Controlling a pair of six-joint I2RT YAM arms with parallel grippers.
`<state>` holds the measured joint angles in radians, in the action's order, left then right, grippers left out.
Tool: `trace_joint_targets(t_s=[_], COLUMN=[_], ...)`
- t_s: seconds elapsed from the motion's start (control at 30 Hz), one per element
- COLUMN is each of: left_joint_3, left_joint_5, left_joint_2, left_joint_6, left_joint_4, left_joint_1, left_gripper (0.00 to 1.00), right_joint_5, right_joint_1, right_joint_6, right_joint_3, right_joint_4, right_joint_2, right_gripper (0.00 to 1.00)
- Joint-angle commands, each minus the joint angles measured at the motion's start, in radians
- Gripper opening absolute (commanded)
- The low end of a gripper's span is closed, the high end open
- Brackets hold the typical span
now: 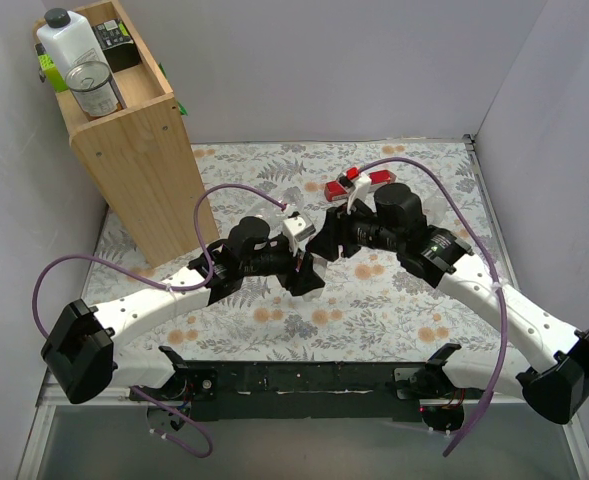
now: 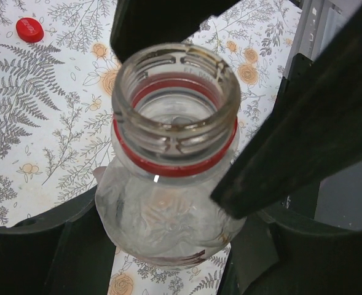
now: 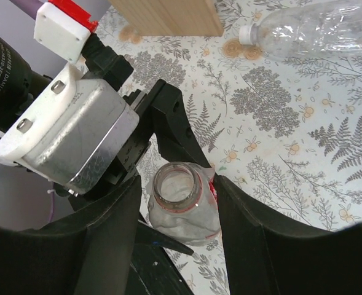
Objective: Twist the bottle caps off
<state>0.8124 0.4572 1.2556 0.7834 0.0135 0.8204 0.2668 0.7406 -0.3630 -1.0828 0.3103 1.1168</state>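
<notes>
A clear bottle (image 2: 168, 203) with an open neck and a red ring is held upright above the floral table by its shoulders in my left gripper (image 2: 168, 246), which is shut on it. It also shows in the right wrist view (image 3: 184, 209). My right gripper (image 3: 177, 203) is open, with one finger on each side of the uncapped neck and nothing in it. One red bottle cap (image 2: 30, 29) lies loose on the table, far left in the left wrist view. In the top view both grippers meet mid-table: the left gripper (image 1: 304, 272) and the right gripper (image 1: 324, 240).
A second clear bottle (image 3: 316, 27) with a white cap (image 3: 247, 34) lies on the table beyond the grippers. A tall wooden box (image 1: 124, 130) stands at the back left, holding a white jug (image 1: 66, 45) and a tin can (image 1: 94, 88). Grey walls surround the table.
</notes>
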Motion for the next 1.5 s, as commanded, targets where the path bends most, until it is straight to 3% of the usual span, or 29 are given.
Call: trace_joint_targets(t_s=[0.0,0.13,0.23,0.37,0.43,0.57,0.6,0.63,0.67,0.77,0.97,1.1,1.27,1.47], left_joint_3=[0.002,-0.001,-0.002,-0.004,-0.007,-0.007,-0.009,-0.012,-0.013,-0.015,-0.036,-0.029,-0.022,-0.018], left_joint_5=[0.015,-0.009,-0.012,-0.038,-0.045,-0.071,-0.089,-0.098,-0.107,-0.170,-0.226,-0.229,-0.241,-0.262], left_joint_2=[-0.033,-0.044,-0.048,-0.051,-0.053,-0.058,-0.059,-0.064,-0.062,-0.061,-0.093,-0.094,-0.088,-0.079], left_joint_6=[-0.012,-0.010,-0.012,-0.007,-0.003,-0.003,-0.003,-0.001,0.004,0.022,0.042,0.098,0.116,0.109], left_joint_4=[-0.023,-0.024,-0.026,-0.029,-0.029,-0.027,-0.029,-0.030,-0.030,-0.029,-0.052,-0.052,-0.044,-0.035], left_joint_1=[0.003,0.003,0.005,0.003,0.003,0.003,0.003,0.003,0.003,0.003,-0.007,-0.081,-0.119,-0.121], left_gripper=[0.19,0.19,0.19,0.23,0.28,0.53,0.69,0.76,0.98,0.98,0.98,0.98,0.98,0.98], right_joint_5=[0.041,0.035,0.029,0.008,-0.032,-0.095,-0.116,-0.132,-0.152,-0.262,-0.627,-0.765,-0.795,-0.839], right_joint_1=[0.019,0.028,0.028,0.029,0.029,0.029,0.029,0.029,0.029,0.028,0.025,0.025,0.025,0.025], right_joint_6=[-0.021,-0.024,-0.022,-0.017,-0.017,-0.010,-0.008,-0.005,-0.002,0.009,0.044,0.084,0.196,0.252], right_joint_3=[0.006,0.026,0.038,0.043,0.043,0.044,0.046,0.047,0.047,0.043,0.072,0.231,0.386,0.489], right_joint_4=[-0.092,-0.097,-0.094,-0.076,-0.053,-0.028,-0.027,-0.024,-0.011,0.024,0.076,-0.087,-0.375,-0.560], right_joint_2=[0.034,0.044,0.049,0.054,0.046,0.003,-0.005,-0.014,-0.031,-0.055,-0.138,-0.215,-0.241,-0.204], right_gripper=[0.57,0.51,0.36,0.04,0.01,0.01,0.01,0.01,0.01,0.01,0.01,0.01,0.01,0.01])
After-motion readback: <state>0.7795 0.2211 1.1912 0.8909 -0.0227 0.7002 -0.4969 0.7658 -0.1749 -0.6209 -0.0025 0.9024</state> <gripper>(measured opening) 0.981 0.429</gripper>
